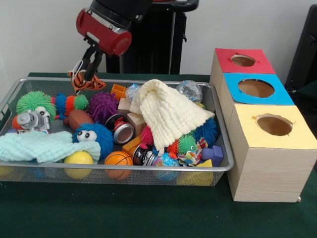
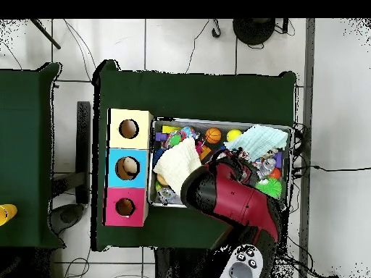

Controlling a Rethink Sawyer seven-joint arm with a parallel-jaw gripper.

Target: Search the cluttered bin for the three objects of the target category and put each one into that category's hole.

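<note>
The gripper (image 1: 90, 67) hangs above the far left corner of the wire bin (image 1: 225, 148), jaws closed on an orange, black-striped cloth toy (image 1: 85, 82). The three-hole box (image 1: 262, 124) stands just beside the bin

No writing, label, brand or number can be read on anything in either view.

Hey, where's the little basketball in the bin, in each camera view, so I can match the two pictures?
Front view: the basketball sits at the bin's near edge, left of centre, beside the yellow ball.
Overhead view: the basketball lies along the bin's top edge, near the middle, left of the yellow ball.
Shared landmark: the cream cloth, draped at the bin's end nearest the coloured hole boxes.
</note>
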